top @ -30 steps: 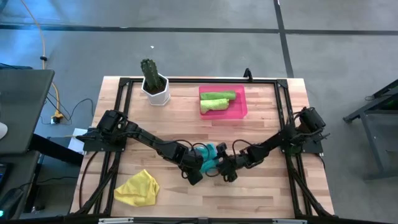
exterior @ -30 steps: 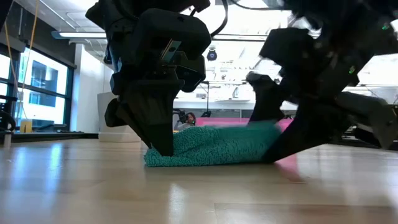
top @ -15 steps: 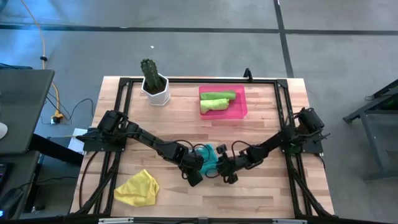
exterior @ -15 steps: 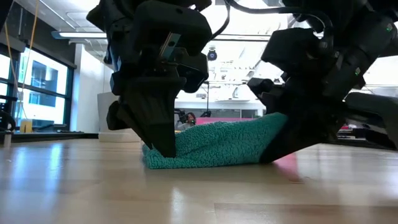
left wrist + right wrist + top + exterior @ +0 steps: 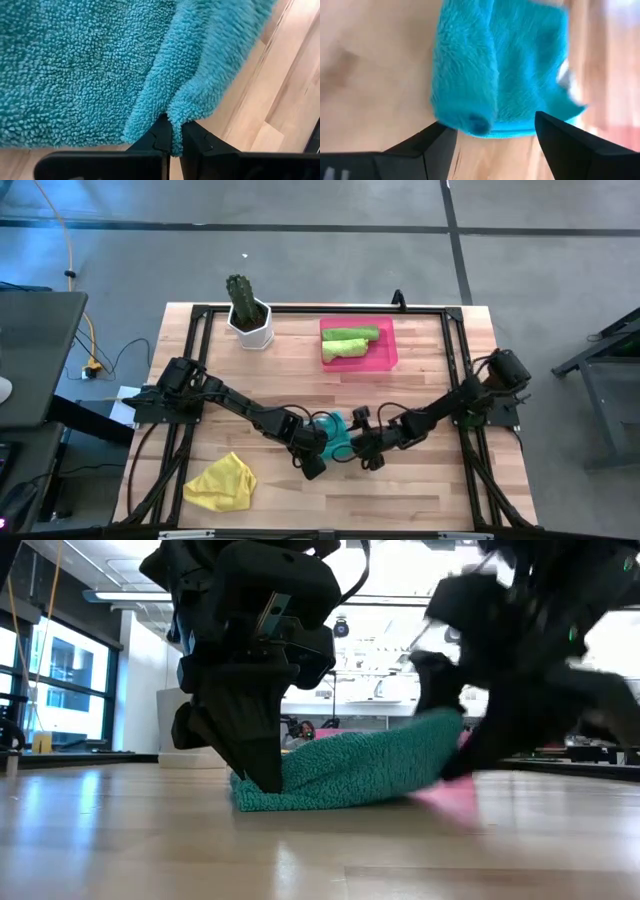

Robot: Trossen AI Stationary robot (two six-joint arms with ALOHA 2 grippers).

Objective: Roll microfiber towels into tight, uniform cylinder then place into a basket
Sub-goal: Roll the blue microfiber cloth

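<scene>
Left wrist view: left pincer [image 5: 172,142] clamps fluffy teal towel [image 5: 85,65]; right wrist view: right pincer [image 5: 492,131] spread apart.

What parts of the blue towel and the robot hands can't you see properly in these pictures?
- High view: the teal towel is mostly covered by both grippers meeting over it.
- Low view: the right gripper is motion-blurred; its fingertips are unclear.
- Left wrist view: the towel's edges run off the picture.
- Right wrist view: the towel's far end is blurred.

Potted cactus [image 5: 245,308] near table [image 5: 420,490] corner
</scene>
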